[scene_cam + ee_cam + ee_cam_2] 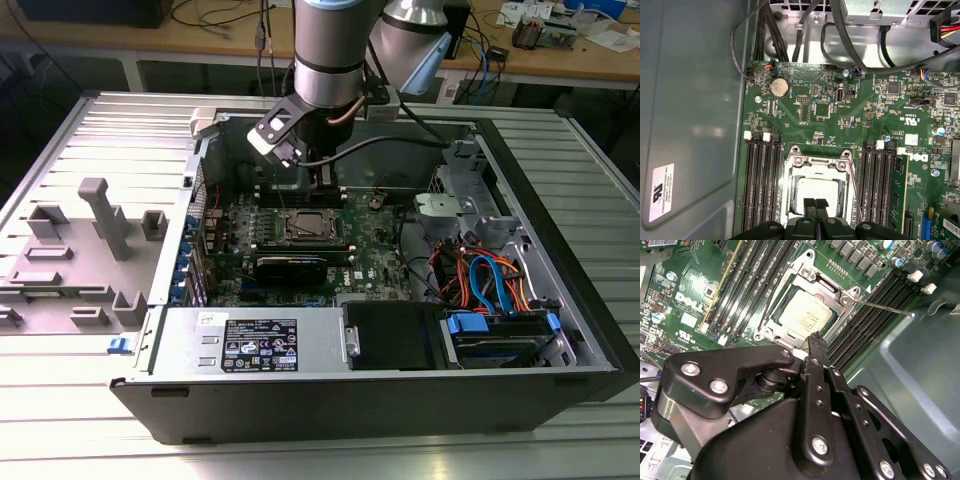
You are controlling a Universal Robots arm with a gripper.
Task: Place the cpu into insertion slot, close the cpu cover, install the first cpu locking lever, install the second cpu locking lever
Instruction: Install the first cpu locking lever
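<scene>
Looking into an open computer case (350,405) lying on a ribbed metal counter (60,420). Flat on its floor, a green motherboard (375,250). Over at the exterior view's left, just beside the case, a grey plastic fixture (100,215) with upright posts. Along the near wall, a grey power supply (260,345) with a label. Toward the exterior view's right, blue and orange cables (490,280), bunched. In the first wrist view: coin-cell battery (779,88) on the board, black memory slots (761,185) in rows, black cables (840,35) looping past the board's edge, white sticker (662,191) on the case wall.
</scene>
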